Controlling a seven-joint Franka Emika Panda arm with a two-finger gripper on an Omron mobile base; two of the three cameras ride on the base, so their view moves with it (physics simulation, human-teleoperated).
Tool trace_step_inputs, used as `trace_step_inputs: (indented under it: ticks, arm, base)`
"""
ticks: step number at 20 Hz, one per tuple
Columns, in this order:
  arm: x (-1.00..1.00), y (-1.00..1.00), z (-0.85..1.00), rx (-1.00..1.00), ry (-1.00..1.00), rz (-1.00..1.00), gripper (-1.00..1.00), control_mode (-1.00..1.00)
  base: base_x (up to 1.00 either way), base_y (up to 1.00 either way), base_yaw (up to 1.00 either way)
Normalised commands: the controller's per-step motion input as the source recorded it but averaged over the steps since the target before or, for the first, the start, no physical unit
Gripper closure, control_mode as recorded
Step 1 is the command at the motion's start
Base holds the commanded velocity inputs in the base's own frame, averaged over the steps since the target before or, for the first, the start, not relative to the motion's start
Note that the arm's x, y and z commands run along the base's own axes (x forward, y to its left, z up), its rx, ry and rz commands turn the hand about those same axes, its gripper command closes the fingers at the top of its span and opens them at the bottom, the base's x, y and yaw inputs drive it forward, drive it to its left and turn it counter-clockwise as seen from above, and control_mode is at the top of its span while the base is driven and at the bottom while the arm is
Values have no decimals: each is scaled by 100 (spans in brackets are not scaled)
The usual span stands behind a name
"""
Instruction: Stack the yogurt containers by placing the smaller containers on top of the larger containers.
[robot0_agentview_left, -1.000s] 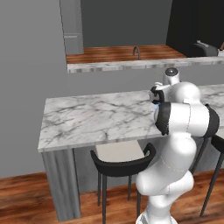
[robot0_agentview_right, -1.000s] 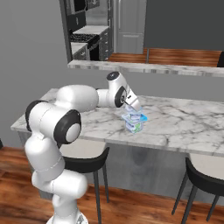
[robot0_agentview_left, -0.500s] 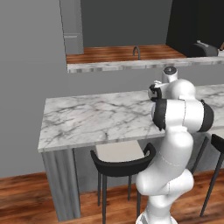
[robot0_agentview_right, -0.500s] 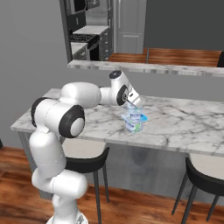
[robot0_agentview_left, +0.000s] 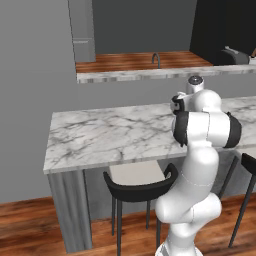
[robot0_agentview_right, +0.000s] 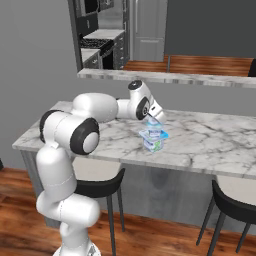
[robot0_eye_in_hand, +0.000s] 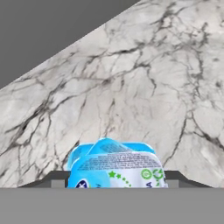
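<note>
One yogurt tub stands on the marble bench (robot0_agentview_right: 210, 142) with a smaller one held above it, and the whole matter turns on how the end effector (robot0_agentview_right: 156, 121) sits over them. In the right base view the smaller container (robot0_agentview_right: 154, 125) is the upper one, light blue, directly under the end effector and between its fingers; the larger container (robot0_agentview_right: 152, 141), whitish with pale blue and green marks, is directly below that, standing upright on the bench near its front edge. So the tubs lie straight down from the end effector, along its own line of reach, with the pair's long axis upright.

From the hand view the same pair shows close in at the bottom: a blue lid edge behind and a white printed tub (robot0_eye_in_hand: 116, 173) in front, with the dark fingertips (robot0_eye_in_hand: 52, 179) showing to either side of it. The jaws stand fairly wide, about the width of the small tub. They are still holding it; the upper tub is just above the lower one, not yet seated on it.

The label carries small green stars, a green ring mark and a dark blue patch, with a line of fine print along the rim; none of it is sharp enough to read, and no brand name can be made out.

My judgement: the placing is not yet done for this pair, and the small tub still has to be lowered onto the larger one and released.
</note>
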Motion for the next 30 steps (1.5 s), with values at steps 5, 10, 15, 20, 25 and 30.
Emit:
trace_step_inputs:
  ticks: [5, 10, 15, 20, 25, 30]
  arm:
    - [0, -11, -11, -2, 0, 0, 100, -100]
    - [0, -1, -13, -2, 0, 0, 100, -100]
    - [0, 7, -11, -1, 0, 0, 100, -100]
    - [0, 10, -8, 0, 0, 0, 100, -100]
    - [0, 10, -7, 0, 0, 0, 100, -100]
    - [3, 1, -8, 0, 0, 0, 100, -100]
  base:
    - [0, 0, 0]
    - [0, 0, 0]
    - [0, 0, 0]
    - [0, 0, 0]
    - [0, 0, 0]
    - [0, 0, 0]
